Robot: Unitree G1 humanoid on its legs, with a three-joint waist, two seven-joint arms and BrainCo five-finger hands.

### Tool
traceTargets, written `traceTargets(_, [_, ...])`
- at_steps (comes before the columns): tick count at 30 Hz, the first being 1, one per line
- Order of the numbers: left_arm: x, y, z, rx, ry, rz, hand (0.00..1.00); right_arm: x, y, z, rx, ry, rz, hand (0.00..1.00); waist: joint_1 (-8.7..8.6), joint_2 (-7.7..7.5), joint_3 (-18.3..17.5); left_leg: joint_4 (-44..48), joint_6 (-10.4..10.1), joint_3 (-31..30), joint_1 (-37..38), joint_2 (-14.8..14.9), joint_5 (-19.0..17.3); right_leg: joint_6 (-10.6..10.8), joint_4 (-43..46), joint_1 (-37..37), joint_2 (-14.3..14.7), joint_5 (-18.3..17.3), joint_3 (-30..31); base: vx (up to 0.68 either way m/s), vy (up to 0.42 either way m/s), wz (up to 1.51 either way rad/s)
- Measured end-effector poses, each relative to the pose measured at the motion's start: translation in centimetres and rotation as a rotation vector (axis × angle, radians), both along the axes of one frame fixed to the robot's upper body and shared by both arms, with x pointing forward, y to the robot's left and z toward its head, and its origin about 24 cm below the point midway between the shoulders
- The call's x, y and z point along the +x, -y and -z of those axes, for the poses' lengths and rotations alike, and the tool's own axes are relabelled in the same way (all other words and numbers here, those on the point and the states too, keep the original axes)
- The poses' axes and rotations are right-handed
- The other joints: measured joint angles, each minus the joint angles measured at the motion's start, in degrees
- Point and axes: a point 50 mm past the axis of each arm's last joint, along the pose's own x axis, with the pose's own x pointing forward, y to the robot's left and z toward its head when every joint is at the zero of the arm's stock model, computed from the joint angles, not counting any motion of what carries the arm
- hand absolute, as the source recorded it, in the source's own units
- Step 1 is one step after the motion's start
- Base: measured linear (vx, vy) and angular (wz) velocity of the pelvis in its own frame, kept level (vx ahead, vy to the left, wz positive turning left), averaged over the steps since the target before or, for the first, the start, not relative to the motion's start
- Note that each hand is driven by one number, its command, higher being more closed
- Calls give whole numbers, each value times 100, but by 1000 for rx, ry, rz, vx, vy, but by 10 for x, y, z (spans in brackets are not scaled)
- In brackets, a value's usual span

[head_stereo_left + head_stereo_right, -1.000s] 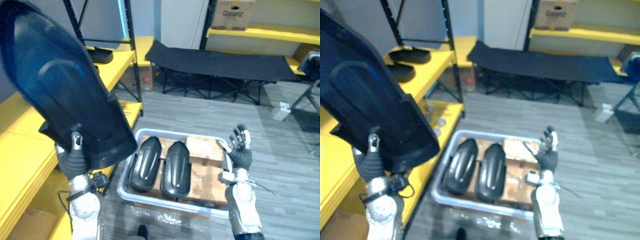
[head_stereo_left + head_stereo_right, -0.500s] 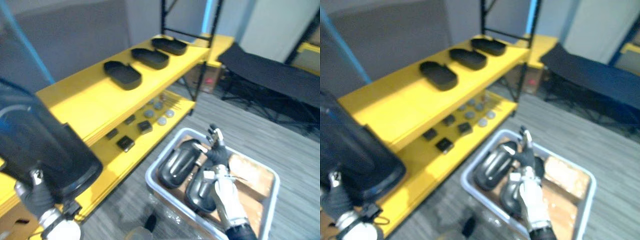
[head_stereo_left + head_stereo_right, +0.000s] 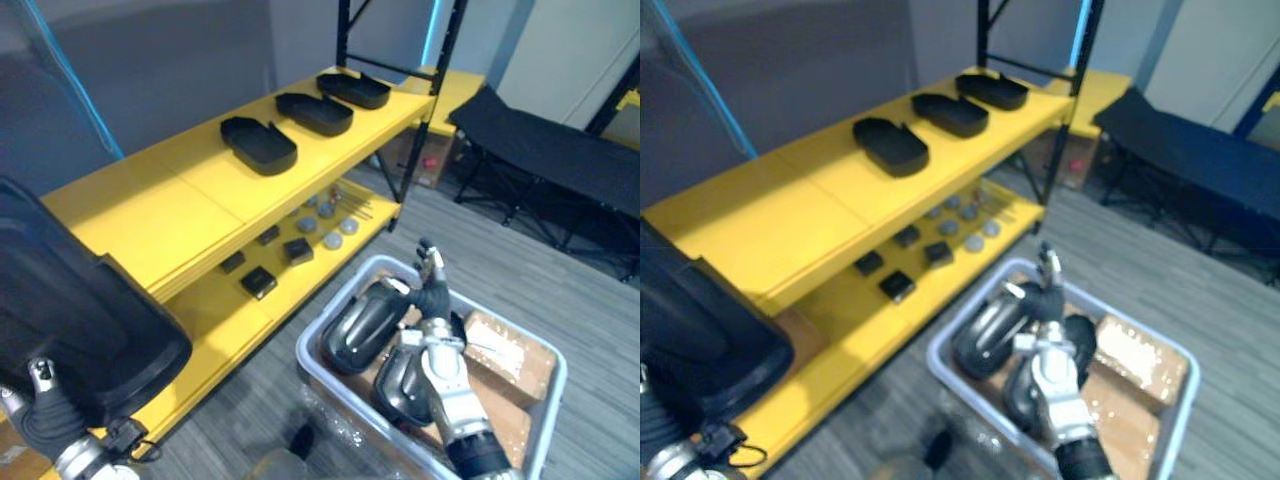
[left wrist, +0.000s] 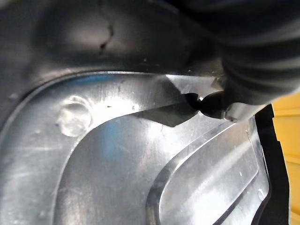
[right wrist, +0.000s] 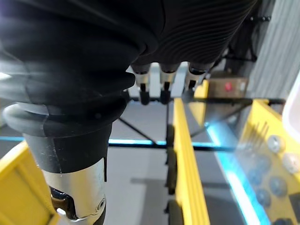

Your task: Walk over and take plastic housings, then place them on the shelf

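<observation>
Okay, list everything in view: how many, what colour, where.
shelf: one, yellow, at left
shelf housings: three, black, in a row on the top board
small parts: several, black and grey, on the lower board
bin: one, grey, on the floor by the shelf
bin housings: two, black, side by side in the bin
cardboard boxes: brown, count unclear, in the bin
held housing: one, black, lower left
cot: one, black, back right
left hand: dark cover, lower left, gripping the held housing
right hand: open, above the bin housings
</observation>
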Motion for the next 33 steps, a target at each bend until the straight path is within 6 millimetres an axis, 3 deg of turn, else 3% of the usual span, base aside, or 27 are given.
traceTargets(2, [3,1,7,-35,-7,26,100,-2,15,2,-17,-14,38,0,-109,169,79,225,366,1018,-207,202,-309,20,-78,190,33,12,-436,-94,-39,81])
traceTargets(5, [11,7,14,-70,-14,60,100,-9,46,5,-53,-25,127,0,-216,303,32,336,469,1938,-396,463,-297,25,-82,322,56,11,-936,-32,-48,104])
traceTargets(6, [10,8,16,-79,-23,60,100,-12,57,4,-68,-23,157,0,-223,395,72,335,423,1985,-391,506,-39,21,-50,412,94,-16,-916,34,45,71])
traceTargets(8, [9,8,17,-81,-29,56,100,-17,61,9,-68,-41,171,0,-225,401,66,316,316,1968,-373,473,130,64,-25,480,81,-109,-925,41,67,44])
traceTargets(11, [10,9,16,-81,-23,58,100,-19,48,11,-22,-41,155,0,-222,303,130,142,309,1954,-340,438,219,13,-9,460,62,-180,-894,13,21,11])
traceTargets(17, [17,15,15,-86,-11,108,100,-21,42,14,-19,-51,149,0,-329,179,172,-93,299,2041,-272,385,303,62,-7,417,-18,-152,-837,10,13,-4])
traceTargets(23, [33,21,1,-42,45,182,100,-27,44,11,-17,-34,158,0,-367,36,168,-167,297,2044,-287,338,317,73,-6,343,-56,-141,-716,31,6,1])
traceTargets(29, [26,18,10,-77,-26,124,100,-23,30,8,-21,-19,61,0,-347,36,167,-120,269,2001,-355,380,411,55,30,259,-43,-153,-581,2,5,4])
traceTargets(32, [19,16,14,-100,-52,99,100,-20,28,11,-35,-35,35,0,-313,66,167,-23,196,1720,-435,396,478,-95,108,305,119,-268,-591,-68,-20,39])
traceTargets(33, [15,16,17,-109,-66,100,100,-19,29,10,-46,-33,37,0,-312,96,179,-17,266,1634,-444,406,440,-153,205,308,161,-373,-597,-163,-28,69])
